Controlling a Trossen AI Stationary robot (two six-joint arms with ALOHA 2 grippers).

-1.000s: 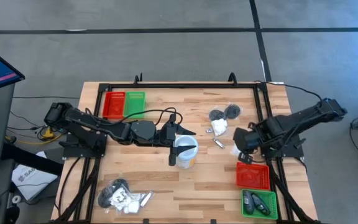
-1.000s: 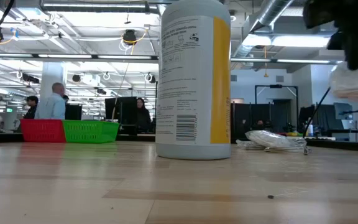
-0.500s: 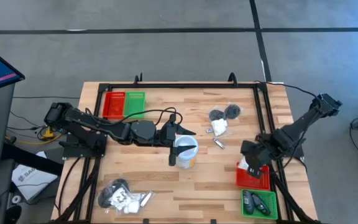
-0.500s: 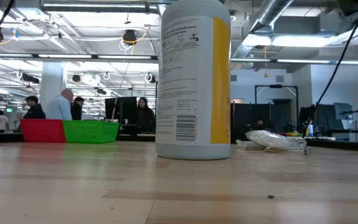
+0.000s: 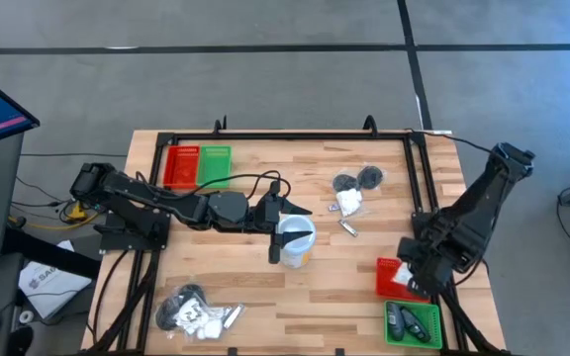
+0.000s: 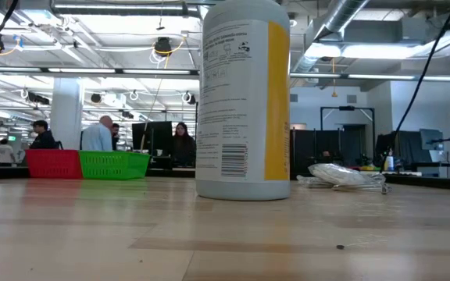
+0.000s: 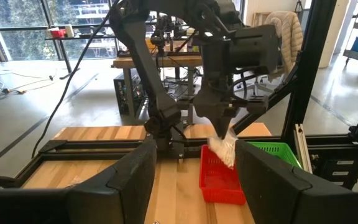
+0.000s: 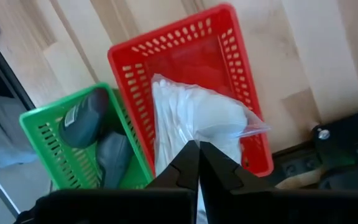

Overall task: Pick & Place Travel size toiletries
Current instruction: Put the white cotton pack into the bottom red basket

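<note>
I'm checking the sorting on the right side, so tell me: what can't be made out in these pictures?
- Inside of the red tray: in the high view the right claw covers it; in the right wrist view the held white sachet hides its floor.
- Green tray: dark grey pieces lie inside; count unclear, cut off by the claw.
- Heap near the left arm: too small to sort.

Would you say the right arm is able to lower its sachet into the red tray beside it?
Probably yes: the right hand hangs directly over the red tray, shut on the white sachet, nothing between.
</note>
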